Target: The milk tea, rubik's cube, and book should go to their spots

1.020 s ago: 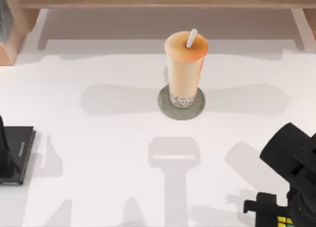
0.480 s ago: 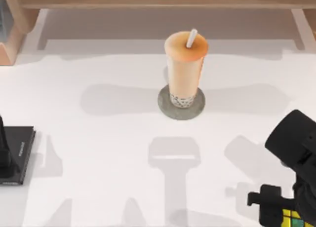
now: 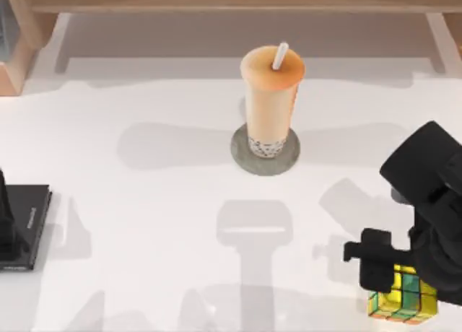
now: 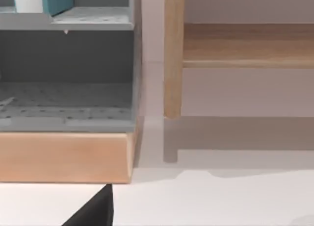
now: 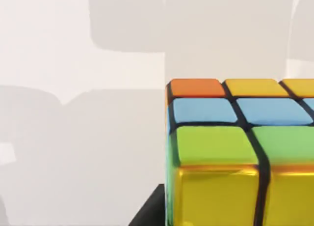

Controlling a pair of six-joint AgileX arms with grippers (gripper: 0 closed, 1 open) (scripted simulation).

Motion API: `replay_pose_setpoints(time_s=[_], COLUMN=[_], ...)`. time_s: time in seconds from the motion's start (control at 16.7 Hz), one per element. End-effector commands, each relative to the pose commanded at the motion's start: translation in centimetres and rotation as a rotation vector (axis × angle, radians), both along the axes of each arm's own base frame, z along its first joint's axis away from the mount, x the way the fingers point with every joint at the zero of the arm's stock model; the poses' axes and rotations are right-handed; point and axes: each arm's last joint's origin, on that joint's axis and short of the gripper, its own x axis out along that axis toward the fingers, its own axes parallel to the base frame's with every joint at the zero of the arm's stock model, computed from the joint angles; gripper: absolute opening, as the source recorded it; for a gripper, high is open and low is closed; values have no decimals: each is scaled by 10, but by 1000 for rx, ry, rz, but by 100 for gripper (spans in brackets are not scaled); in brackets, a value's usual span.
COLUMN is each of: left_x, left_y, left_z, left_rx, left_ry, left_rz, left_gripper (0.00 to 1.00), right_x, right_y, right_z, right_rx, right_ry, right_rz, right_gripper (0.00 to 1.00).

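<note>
Since a second ago the right tool (image 3: 404,292) has carried the rubik's cube (image 3: 403,299) up and slightly left at the near right of the tabletop (image 3: 144,202), its fingers clamped on it. The milk tea (image 3: 271,101) stands on a grey coaster (image 3: 242,155) at the far centre. The left arm sits parked at the left edge, over a black slab (image 3: 29,224); its tool's state cannot be told

The milk tea (image 3: 271,101) stands upright on a round grey coaster (image 3: 244,156) near the middle of the white table (image 3: 144,224). At the table's right near corner the right gripper (image 3: 395,285) holds the rubik's cube (image 3: 403,297). A black slab (image 3: 29,224) lies at the left edge.
</note>
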Motion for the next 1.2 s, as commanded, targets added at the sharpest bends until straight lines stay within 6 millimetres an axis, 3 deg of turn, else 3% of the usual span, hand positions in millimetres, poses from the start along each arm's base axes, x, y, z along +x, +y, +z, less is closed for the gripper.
replay_pose_setpoints(time_s=[0.36,0.66,0.84,0.96,1.2], left_x=[0,0,0,0,0], left_y=[0,0,0,0,0], left_z=[0,0,0,0,0], left_rx=[0,0,0,0,0], left_ry=[0,0,0,0,0], left_rz=[0,0,0,0,0], left_gripper=[100,100,100,100,100], right_x=[89,159,178,183,184], right_y=[15,-6,-27,-38,-41], right_z=[61,140,184,202,207], right_rx=[96,0,-115,-174,-192], right_ry=[-518,-1077,-1321,-1409,-1434], right_rz=[109,119,84,63,55], right_gripper=[0,0,0,0,0])
